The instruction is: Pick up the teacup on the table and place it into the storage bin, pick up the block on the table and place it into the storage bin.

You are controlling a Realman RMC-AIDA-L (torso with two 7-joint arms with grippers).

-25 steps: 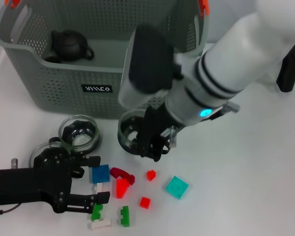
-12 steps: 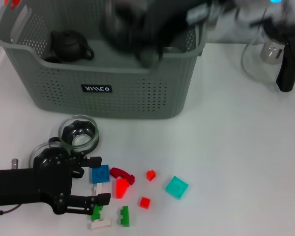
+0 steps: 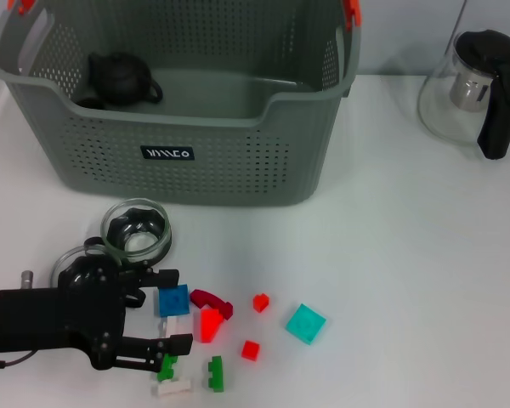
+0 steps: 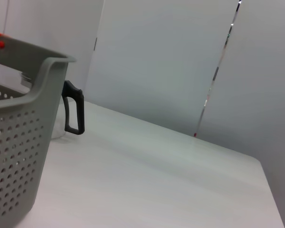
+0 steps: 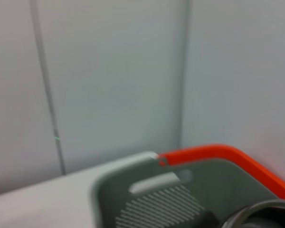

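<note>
Left gripper (image 3: 173,310) fingers spread above the blue block (image 3: 173,300); crowded neighbouring bricks could probably foul the close.

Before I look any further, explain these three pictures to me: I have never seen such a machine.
This is a two-armed robot seen through three cameras. The head camera looks down on a white table. At the back stands the large grey-green perforated storage bin, with a black teapot inside. In front lie a clear glass teacup and scattered small plastic blocks, such as a blue one and a teal one. A glass jug with a black handle stands far right. The black left gripper hovers open above the blue block, holding nothing. The two wrist cameras show mostly wall and bin rim; the right gripper is out of sight.
</note>
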